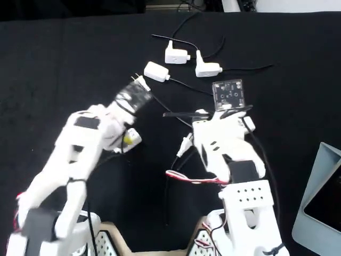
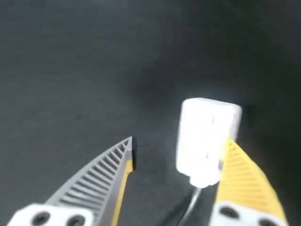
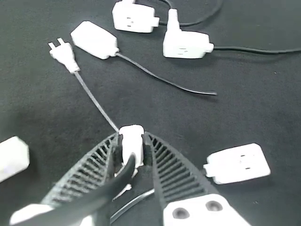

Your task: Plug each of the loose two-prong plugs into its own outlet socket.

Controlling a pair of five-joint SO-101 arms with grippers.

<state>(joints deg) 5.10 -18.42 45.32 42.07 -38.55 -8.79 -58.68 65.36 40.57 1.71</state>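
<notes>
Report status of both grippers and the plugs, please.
Left gripper open, white block against one finger. Right gripper shut on white connector. Loose two-prong plug unplugged. Thin cable lies before sockets.

Left claw gapes wide (arm angled forward), while the right claw pinches a plug.

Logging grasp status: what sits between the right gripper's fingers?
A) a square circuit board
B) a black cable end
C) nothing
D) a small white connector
D: the right gripper is shut on a small white connector, whose short black cord ends free in the air.
</notes>
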